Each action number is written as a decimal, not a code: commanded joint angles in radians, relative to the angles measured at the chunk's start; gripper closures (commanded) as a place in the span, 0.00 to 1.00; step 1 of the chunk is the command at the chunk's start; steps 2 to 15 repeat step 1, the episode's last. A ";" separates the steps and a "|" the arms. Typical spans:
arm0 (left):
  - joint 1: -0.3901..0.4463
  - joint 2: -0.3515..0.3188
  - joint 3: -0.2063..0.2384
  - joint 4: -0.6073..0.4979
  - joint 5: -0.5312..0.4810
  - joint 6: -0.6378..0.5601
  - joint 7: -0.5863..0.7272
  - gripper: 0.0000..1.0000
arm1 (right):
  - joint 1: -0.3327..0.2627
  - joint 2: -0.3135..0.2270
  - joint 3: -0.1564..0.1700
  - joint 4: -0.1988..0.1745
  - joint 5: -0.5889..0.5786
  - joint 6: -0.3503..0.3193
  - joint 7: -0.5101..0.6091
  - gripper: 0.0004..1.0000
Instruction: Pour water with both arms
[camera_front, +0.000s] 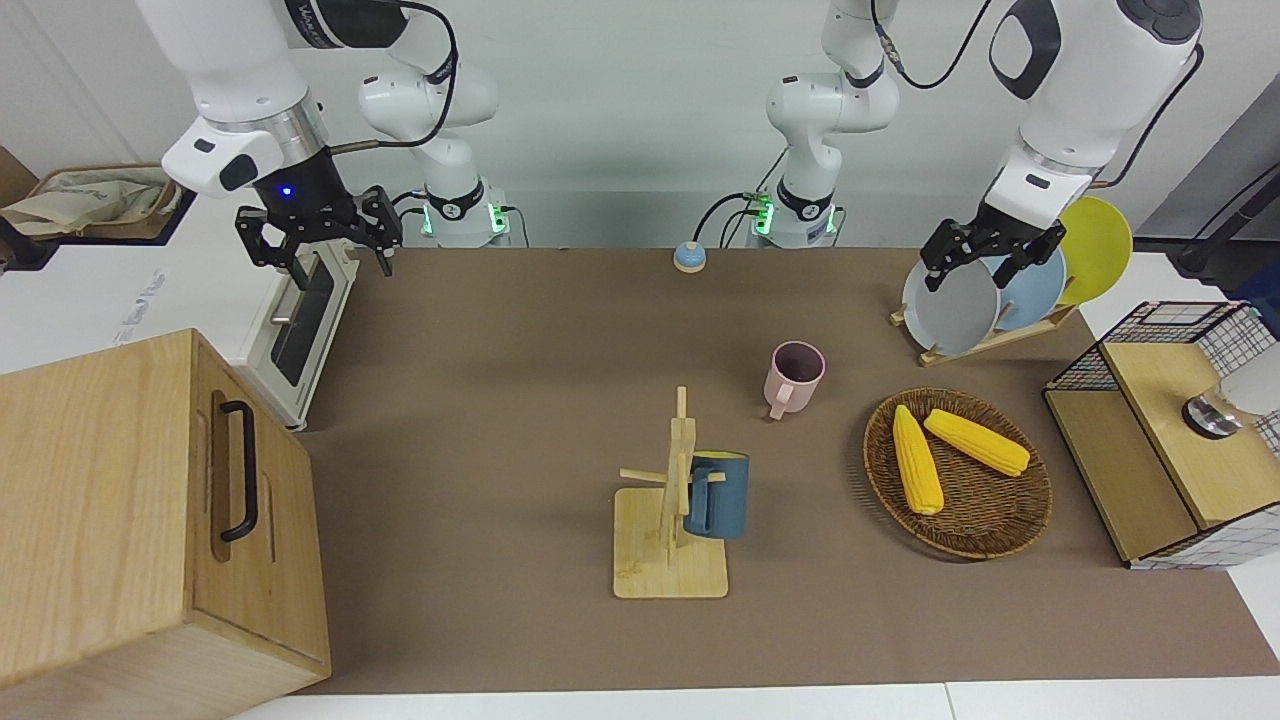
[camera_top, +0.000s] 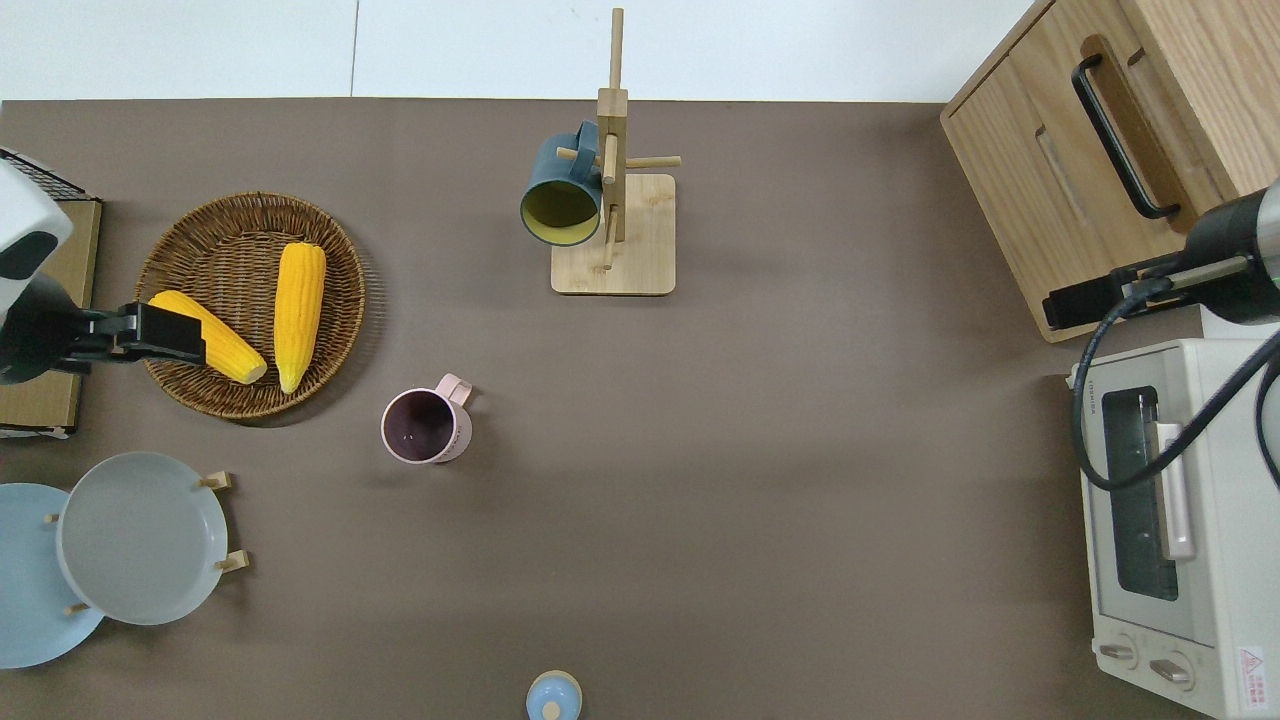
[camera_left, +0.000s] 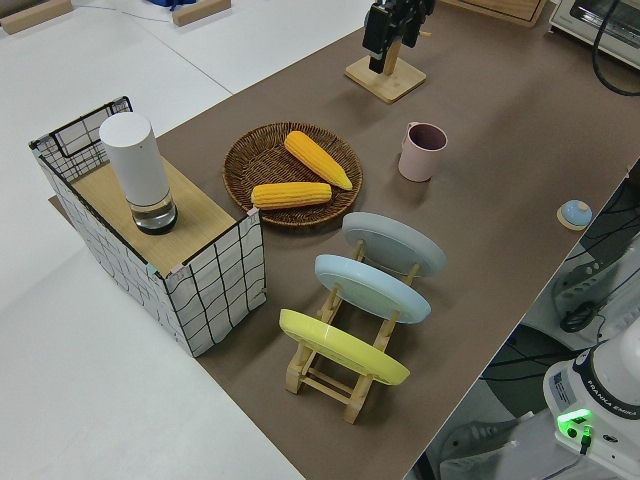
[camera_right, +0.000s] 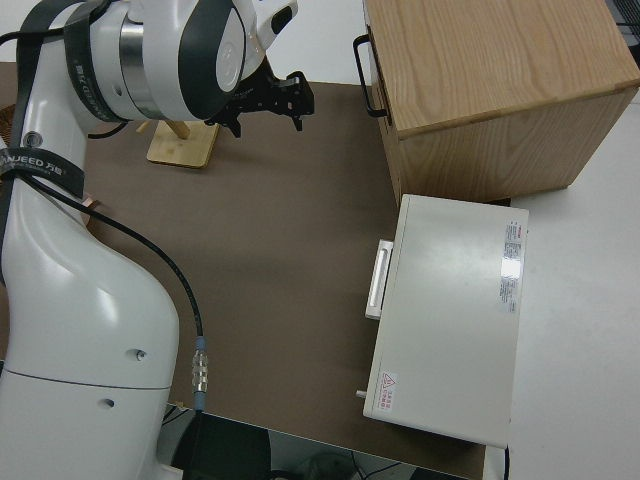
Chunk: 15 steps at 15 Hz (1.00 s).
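Observation:
My left gripper (camera_front: 983, 262) is open and empty, up in the air. In the overhead view it (camera_top: 165, 333) is over the edge of the wicker basket (camera_top: 345, 300), at one corn cob's end. A pink mug (camera_front: 795, 378) stands upright on the brown mat, also seen from overhead (camera_top: 425, 425). A dark blue mug (camera_front: 717, 495) hangs on a wooden mug rack (camera_front: 670, 560). A white cylinder (camera_left: 138, 170) stands on the wire-sided wooden crate (camera_left: 200, 290). My right gripper (camera_front: 318, 240) is open and empty; that arm is parked.
Two corn cobs (camera_front: 960, 450) lie in the basket. A plate rack (camera_front: 985, 335) holds three plates. A white toaster oven (camera_top: 1165, 520) and a wooden cabinet (camera_top: 1110, 130) stand at the right arm's end. A small blue bell (camera_front: 689, 257) sits near the arm bases.

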 joint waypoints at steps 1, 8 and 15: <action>-0.026 -0.008 0.021 -0.001 0.005 0.004 -0.001 0.00 | -0.004 -0.005 0.002 0.003 0.001 -0.017 0.011 0.01; -0.026 -0.008 0.021 -0.001 0.005 0.004 -0.001 0.00 | -0.004 -0.005 0.002 0.003 0.001 -0.017 0.011 0.01; -0.026 -0.008 0.021 -0.001 0.005 0.004 -0.001 0.00 | -0.004 -0.005 0.002 0.003 0.001 -0.017 0.011 0.01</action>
